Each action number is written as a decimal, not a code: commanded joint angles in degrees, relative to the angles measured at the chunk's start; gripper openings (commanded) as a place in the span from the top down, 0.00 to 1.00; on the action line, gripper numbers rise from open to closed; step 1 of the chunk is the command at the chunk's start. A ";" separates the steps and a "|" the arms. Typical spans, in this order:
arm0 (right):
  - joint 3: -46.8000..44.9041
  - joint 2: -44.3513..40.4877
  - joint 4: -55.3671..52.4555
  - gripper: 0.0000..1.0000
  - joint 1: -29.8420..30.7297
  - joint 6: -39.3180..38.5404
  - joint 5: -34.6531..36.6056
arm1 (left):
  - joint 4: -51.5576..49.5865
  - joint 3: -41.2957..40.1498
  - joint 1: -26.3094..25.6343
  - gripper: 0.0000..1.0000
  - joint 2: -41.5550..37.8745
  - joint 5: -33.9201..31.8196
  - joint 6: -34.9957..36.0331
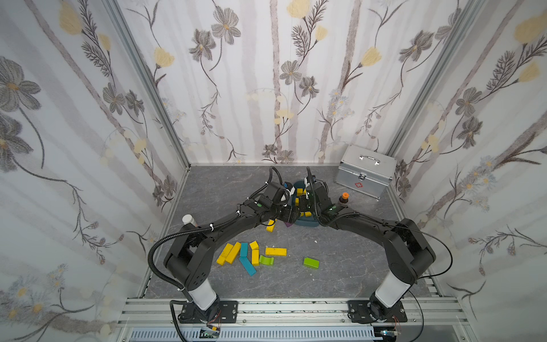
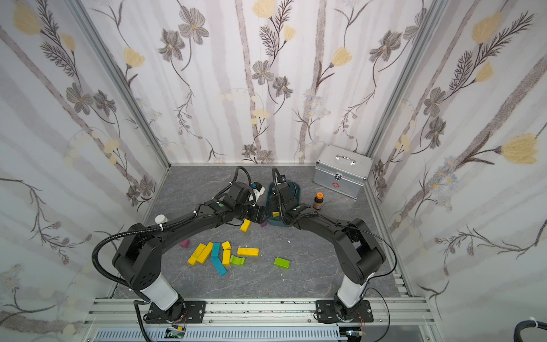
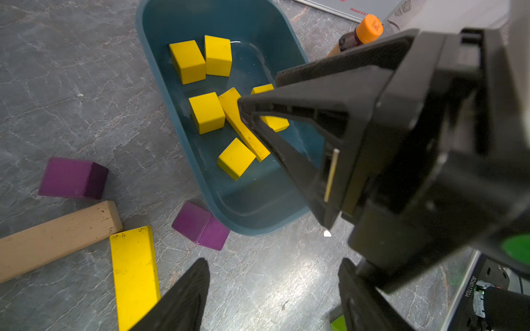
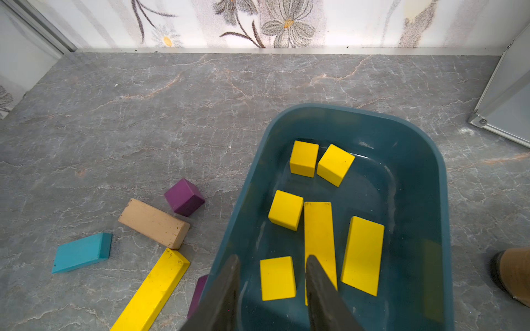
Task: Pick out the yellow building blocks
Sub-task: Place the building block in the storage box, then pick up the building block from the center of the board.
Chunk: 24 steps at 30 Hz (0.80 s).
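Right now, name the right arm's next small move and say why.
Probably lift the right end effector clear of the dark teal plastic tub: its jaws stand apart and empty over the yellow wooden blocks lying inside, while a long yellow wooden bar waits on the grey marbled table beside the tub.

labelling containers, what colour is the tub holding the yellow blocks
Dark teal plastic tub, clearest in the right wrist view.
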 commanded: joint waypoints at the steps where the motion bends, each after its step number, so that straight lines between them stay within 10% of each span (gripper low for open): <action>1: 0.08 -0.51 3.25 0.60 0.50 -0.60 -0.27 | 0.75 0.46 0.20 0.27 -0.42 -0.44 0.08; 24: -1.35 -0.45 4.43 0.60 2.98 1.67 -2.69 | 5.39 -3.00 7.43 0.28 -3.28 -3.40 -3.81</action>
